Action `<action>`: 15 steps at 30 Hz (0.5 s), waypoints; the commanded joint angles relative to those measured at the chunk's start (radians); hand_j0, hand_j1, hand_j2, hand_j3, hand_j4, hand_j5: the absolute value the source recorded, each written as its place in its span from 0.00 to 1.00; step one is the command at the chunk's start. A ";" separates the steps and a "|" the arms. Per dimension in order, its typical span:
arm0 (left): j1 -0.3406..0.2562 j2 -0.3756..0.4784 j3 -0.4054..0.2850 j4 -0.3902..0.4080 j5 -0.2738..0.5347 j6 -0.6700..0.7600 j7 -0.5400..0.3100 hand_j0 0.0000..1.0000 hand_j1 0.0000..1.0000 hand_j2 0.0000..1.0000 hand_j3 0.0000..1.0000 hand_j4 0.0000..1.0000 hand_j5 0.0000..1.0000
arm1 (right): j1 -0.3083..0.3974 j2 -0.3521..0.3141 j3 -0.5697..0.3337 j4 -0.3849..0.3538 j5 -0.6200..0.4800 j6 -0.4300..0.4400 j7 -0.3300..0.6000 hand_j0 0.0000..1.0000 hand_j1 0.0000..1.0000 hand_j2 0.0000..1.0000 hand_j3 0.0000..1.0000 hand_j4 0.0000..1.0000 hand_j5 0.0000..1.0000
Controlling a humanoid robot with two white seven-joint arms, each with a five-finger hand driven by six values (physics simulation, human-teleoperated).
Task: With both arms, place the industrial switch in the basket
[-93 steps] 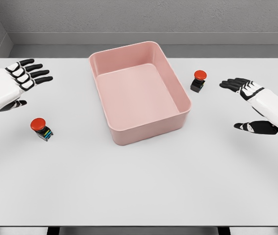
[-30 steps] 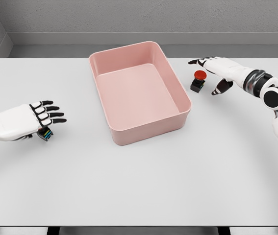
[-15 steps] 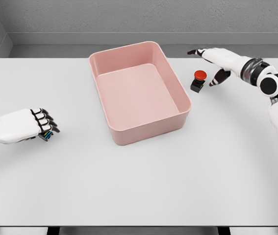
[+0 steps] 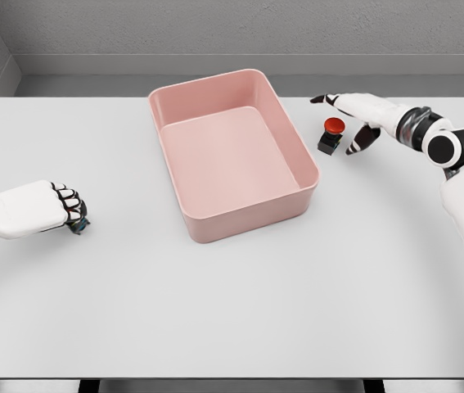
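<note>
A pink basket stands on the white table, back of centre. My left hand lies at the table's left with its fingers curled over one industrial switch; only a corner of its coloured base shows and the red cap is hidden. A second industrial switch, red cap on a black base, stands upright just right of the basket. My right hand is open around this one, fingers reaching over its far side and thumb on its right. Whether it touches the switch I cannot tell.
The white table runs to a front edge at the bottom of the view. A grey wall closes off the back. The basket holds nothing.
My left hand came down onto the left switch and its fingers curled shut over it. My right hand reached in from the right to the second switch and now sits slightly lower around it.
</note>
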 commanded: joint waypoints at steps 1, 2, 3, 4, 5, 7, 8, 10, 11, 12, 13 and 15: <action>0.002 0.001 0.001 0.002 -0.004 0.000 -0.002 0.23 0.23 0.23 0.23 0.23 0.23 | 0.000 -0.002 -0.001 0.010 -0.004 0.003 0.000 1.00 1.00 1.00 1.00 1.00 1.00; 0.002 0.001 0.001 0.002 -0.002 0.000 -0.002 0.21 0.21 0.21 0.21 0.21 0.21 | 0.000 -0.002 -0.001 0.015 -0.004 0.003 0.000 1.00 1.00 1.00 1.00 1.00 1.00; 0.000 0.001 0.004 0.002 -0.002 0.000 -0.002 0.20 0.20 0.20 0.20 0.20 0.20 | 0.000 -0.002 -0.001 0.016 -0.004 0.001 0.000 1.00 1.00 1.00 1.00 1.00 1.00; 0.000 0.002 0.006 0.002 0.000 0.000 -0.002 0.20 0.20 0.20 0.20 0.20 0.20 | 0.000 -0.004 0.004 0.016 -0.004 0.001 0.000 0.99 0.99 0.99 0.99 0.99 0.99; 0.000 0.002 0.009 0.002 0.001 0.000 0.000 0.19 0.19 0.19 0.19 0.19 0.19 | 0.000 -0.002 0.007 0.018 -0.004 -0.002 0.000 0.97 0.97 0.97 0.97 0.97 0.97; -0.006 0.001 0.013 0.005 0.004 0.000 0.001 0.19 0.19 0.19 0.19 0.19 0.19 | 0.000 -0.001 0.009 0.018 -0.004 -0.001 0.000 0.97 0.97 0.97 0.97 0.97 0.97; -0.014 0.002 0.013 0.006 0.006 0.000 0.004 0.19 0.19 0.19 0.19 0.19 0.19 | 0.000 -0.001 0.016 0.021 -0.002 -0.001 0.000 0.97 0.97 0.97 0.97 0.97 0.97; -0.023 0.001 0.016 0.006 0.006 0.000 0.007 0.19 0.19 0.19 0.19 0.19 0.19 | -0.018 0.004 0.021 0.021 0.002 0.004 0.000 0.97 0.97 0.97 0.97 0.97 0.97; -0.025 0.001 0.018 0.005 0.007 0.000 0.007 0.19 0.19 0.19 0.19 0.19 0.19 | -0.018 0.004 0.019 0.021 0.002 0.004 0.000 0.97 0.97 0.97 0.97 0.97 0.97; -0.035 0.001 0.019 0.006 0.007 0.000 0.007 0.19 0.19 0.19 0.19 0.19 0.19 | -0.023 0.004 0.019 0.021 0.002 0.006 0.000 0.97 0.97 0.97 0.97 0.97 0.97; -0.035 0.001 0.035 0.006 0.007 0.000 0.007 0.19 0.19 0.19 0.19 0.19 0.19 | -0.028 0.004 0.019 0.021 0.002 0.006 0.000 0.97 0.97 0.97 0.97 0.97 0.97; -0.035 -0.001 0.073 0.006 0.007 0.000 0.004 0.18 0.18 0.18 0.18 0.18 0.18 | -0.028 0.002 0.021 0.022 0.002 0.007 0.000 0.97 0.97 0.97 0.97 0.97 0.97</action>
